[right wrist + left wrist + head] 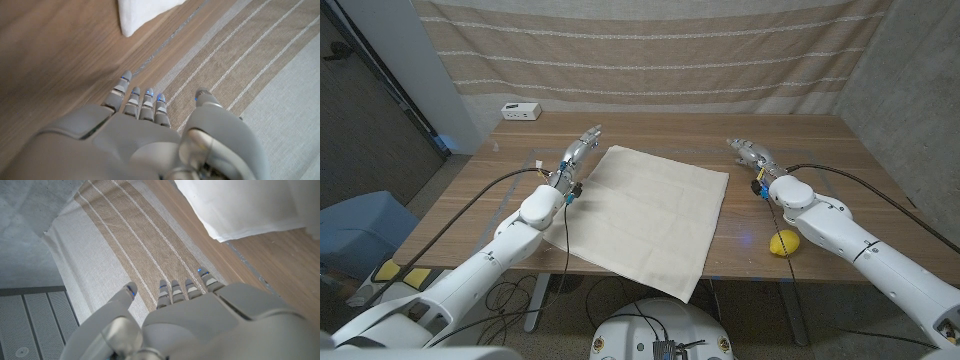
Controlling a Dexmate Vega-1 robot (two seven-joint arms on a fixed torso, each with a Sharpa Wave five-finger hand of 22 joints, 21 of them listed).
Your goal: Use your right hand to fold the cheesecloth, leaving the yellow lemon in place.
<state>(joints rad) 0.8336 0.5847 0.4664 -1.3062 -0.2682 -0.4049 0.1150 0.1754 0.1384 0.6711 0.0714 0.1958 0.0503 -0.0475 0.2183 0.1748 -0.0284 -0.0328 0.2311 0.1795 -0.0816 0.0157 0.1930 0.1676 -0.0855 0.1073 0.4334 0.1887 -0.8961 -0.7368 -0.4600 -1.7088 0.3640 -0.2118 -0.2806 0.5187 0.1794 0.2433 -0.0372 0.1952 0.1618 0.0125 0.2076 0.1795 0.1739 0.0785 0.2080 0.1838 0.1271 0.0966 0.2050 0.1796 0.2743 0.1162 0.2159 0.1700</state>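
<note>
Striped beige fabric is hung behind a wooden table [820, 135], and a small white box [521, 111] is set near its far left corner. Across the middle of the table the cheesecloth [645, 210] is spread out in a single layer, with no fold to be made out; its near corner is draped over the front edge. The yellow lemon [784, 242] is placed near the front edge, well to the right of the cloth and apart from it, just beside the right forearm.

The right hand [748, 152] is held over bare wood beyond the cloth's right far corner, its fingers stretched out and close together with nothing in them; in the right wrist view a cloth corner is seen ahead of the fingertips [135, 95], not touched. The left hand [578, 153] is likewise extended and empty by the cloth's left edge; whether that edge is touched cannot quite be told.

The fold appears not yet begun: an edge must first be reached, gripped and carried over, with the lemon left undisturbed.
</note>
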